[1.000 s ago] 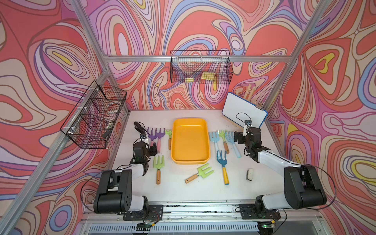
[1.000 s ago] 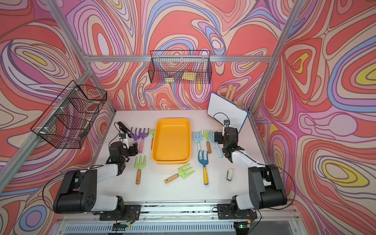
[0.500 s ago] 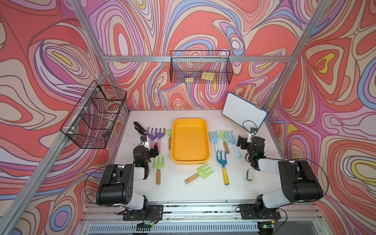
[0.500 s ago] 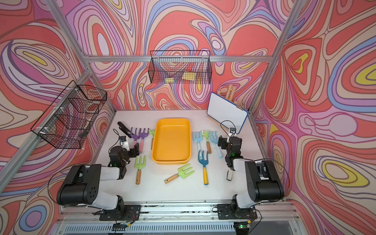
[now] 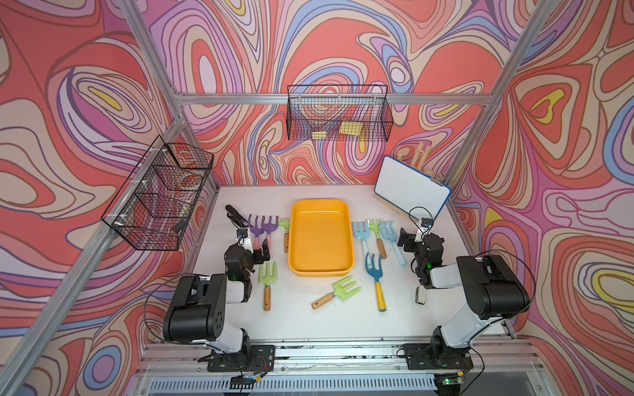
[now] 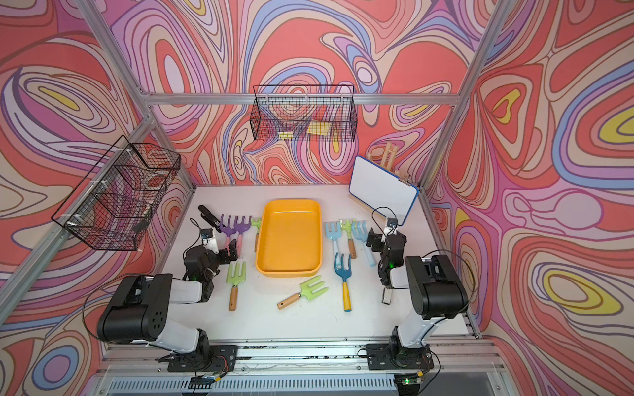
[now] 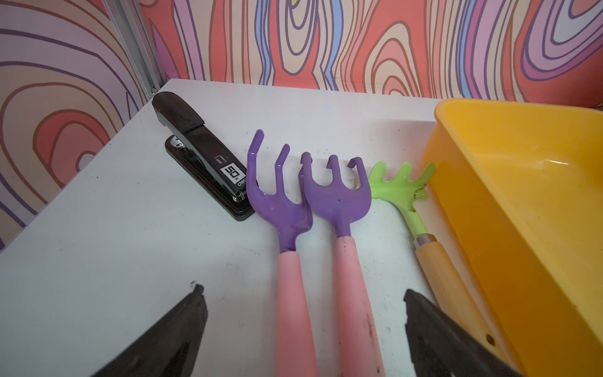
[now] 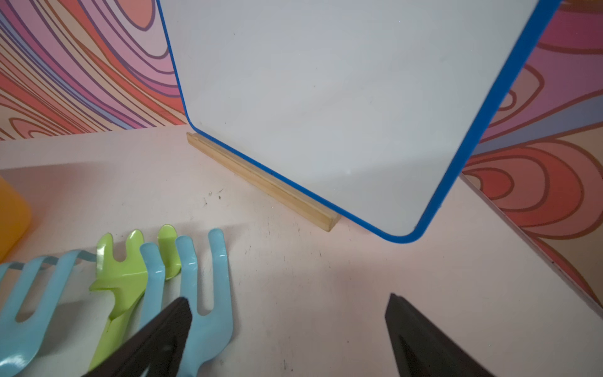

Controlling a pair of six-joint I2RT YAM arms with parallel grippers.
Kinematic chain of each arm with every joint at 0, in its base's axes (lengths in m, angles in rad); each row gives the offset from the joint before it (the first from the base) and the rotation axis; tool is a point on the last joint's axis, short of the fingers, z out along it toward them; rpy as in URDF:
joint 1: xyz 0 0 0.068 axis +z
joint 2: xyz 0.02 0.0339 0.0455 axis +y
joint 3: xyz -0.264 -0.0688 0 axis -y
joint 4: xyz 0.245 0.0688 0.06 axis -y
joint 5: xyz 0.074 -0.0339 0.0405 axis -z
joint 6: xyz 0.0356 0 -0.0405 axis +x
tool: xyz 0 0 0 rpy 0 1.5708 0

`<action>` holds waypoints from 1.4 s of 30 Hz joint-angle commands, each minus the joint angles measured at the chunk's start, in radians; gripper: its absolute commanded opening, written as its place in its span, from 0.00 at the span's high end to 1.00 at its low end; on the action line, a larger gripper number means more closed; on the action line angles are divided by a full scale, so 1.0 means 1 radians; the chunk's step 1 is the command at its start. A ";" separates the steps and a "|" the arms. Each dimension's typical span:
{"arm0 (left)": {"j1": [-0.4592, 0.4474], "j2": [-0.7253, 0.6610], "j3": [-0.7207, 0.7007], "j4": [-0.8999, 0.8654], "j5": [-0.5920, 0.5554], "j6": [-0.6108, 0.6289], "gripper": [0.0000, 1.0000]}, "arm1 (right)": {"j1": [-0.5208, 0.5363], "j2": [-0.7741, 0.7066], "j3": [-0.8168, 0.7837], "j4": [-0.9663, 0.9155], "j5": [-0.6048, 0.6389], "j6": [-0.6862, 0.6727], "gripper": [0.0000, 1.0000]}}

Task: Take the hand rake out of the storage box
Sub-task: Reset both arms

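The storage box [image 5: 320, 240] sits mid-table, and in both top views its yellow floor is bare [image 6: 290, 236]. No hand rake is inside. Every rake you can see lies on the white table [image 5: 308, 325] outside it.

Nearest the action are the two purple hand rakes [image 5: 262, 226] with pink handles. They lie side by side to the left of the box, heads touching and tines toward the back wall. A green rake [image 7: 404, 182] lies between them and the box wall [image 7: 522, 196], and a black stapler [image 7: 202, 153] sits just beyond them.

The change over the last second is at the left gripper [image 5: 259, 248]. Its jaws have gone from part-way open to spread wide. In the wrist view [image 7: 302, 290] both pink handles run between the jaws with clear space on either side. The purple rakes lie where they lay a second ago.

The right arm has folded back from its reach. The right gripper [image 5: 410, 241] has its jaws just as wide apart and empty [image 8: 288, 298]. It hangs by the heads of the light blue rakes [image 8: 202, 293], in front of the whiteboard [image 8: 326, 98].

You can read this as the left gripper getting ready to grasp, with the job not yet done. What remains is to bring the left gripper down to those handles.
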 commanded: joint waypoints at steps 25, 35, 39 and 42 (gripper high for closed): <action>-0.054 0.012 0.085 -0.117 -0.046 0.071 0.01 | -0.005 -0.001 0.012 0.029 0.075 0.023 0.02; -0.063 0.013 0.082 -0.111 -0.050 0.080 0.01 | -0.003 0.003 0.027 0.000 0.034 0.002 0.02; -0.064 0.014 0.084 -0.113 -0.050 0.082 0.01 | -0.002 0.004 0.028 0.002 0.029 -0.002 0.02; -0.064 0.012 0.082 -0.111 -0.050 0.083 0.01 | -0.002 0.005 0.027 0.004 0.025 -0.002 0.02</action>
